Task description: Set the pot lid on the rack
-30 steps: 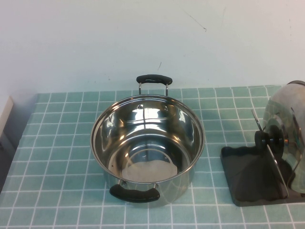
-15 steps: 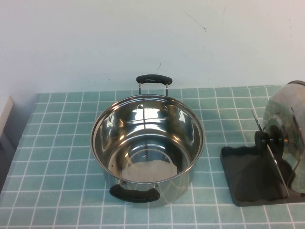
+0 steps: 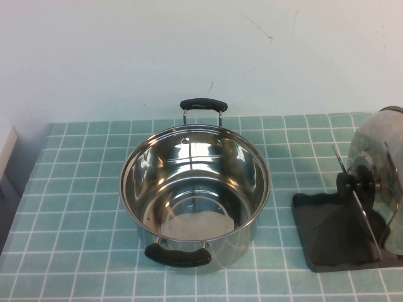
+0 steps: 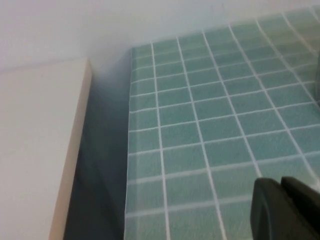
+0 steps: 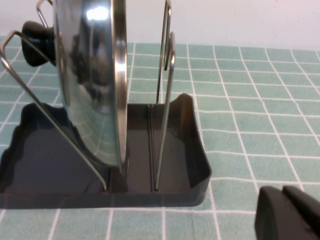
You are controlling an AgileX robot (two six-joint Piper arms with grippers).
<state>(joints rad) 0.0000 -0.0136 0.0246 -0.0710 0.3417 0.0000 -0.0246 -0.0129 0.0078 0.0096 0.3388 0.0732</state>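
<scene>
Pot lid (image 5: 95,85) standing on edge in the rack (image 5: 175,150) between wire dividers (image 5: 164,90), black knob (image 3: 348,184) facing the open steel pot (image 3: 195,189) on the green tiled table (image 3: 82,189). Left gripper (image 4: 285,207) low over bare tiles by the table's edge, right gripper (image 5: 290,215) near the rack, both pressed together, gripping nothing.

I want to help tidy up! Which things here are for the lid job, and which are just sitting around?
For the job: pot lid, standing on edge in the rack; right gripper close by.
Just there: pot, tiled table; left gripper, off by the table's edge.
</scene>
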